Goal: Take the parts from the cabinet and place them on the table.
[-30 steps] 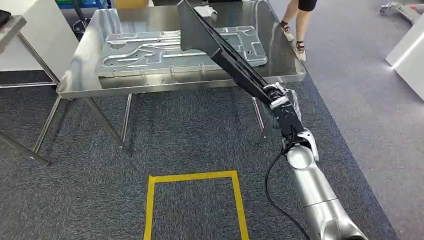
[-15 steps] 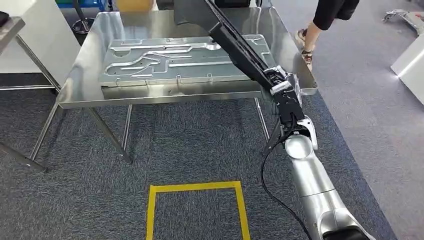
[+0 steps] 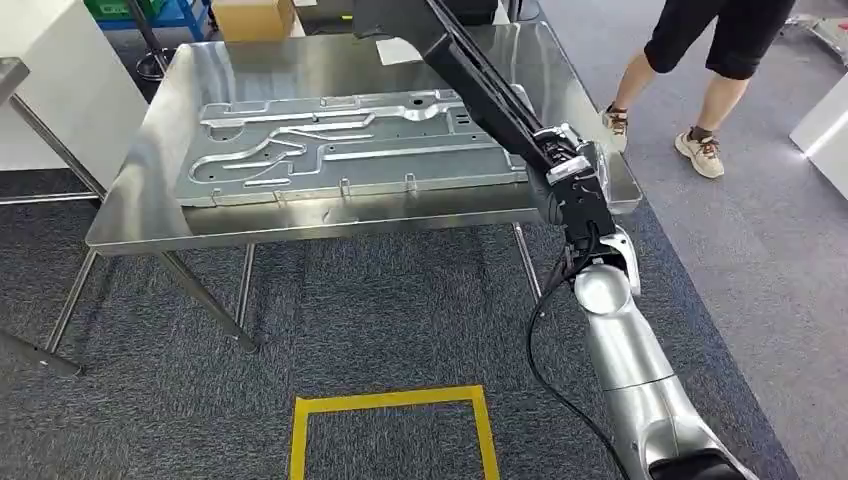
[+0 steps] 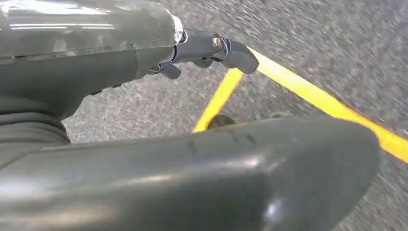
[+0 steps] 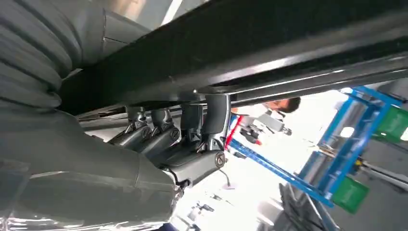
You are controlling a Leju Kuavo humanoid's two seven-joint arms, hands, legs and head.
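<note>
The robot's right hand (image 3: 563,160) grips the lower end of a long black panel (image 3: 470,75), fingers (image 5: 192,120) hooked over its edge, and holds it slanted above the right side of a stainless steel table (image 3: 140,205). The panel's upper end reaches past the table's far edge. A stamped metal plate (image 3: 340,150) with raised channels lies flat along the middle of the tabletop, and a white paper sheet (image 3: 398,50) rests near the far edge, partly under the panel. No writing or label can be read on the panel, plate or paper. The left hand (image 4: 211,48) hangs over grey carpet with its fingers loosely apart and nothing in them, above a yellow tape square (image 3: 390,430) marked on the floor. A person (image 3: 715,60) in dark shorts and sneakers stands just beyond the table's right edge. A cardboard box (image 3: 250,18) sits on the floor behind the table.
</note>
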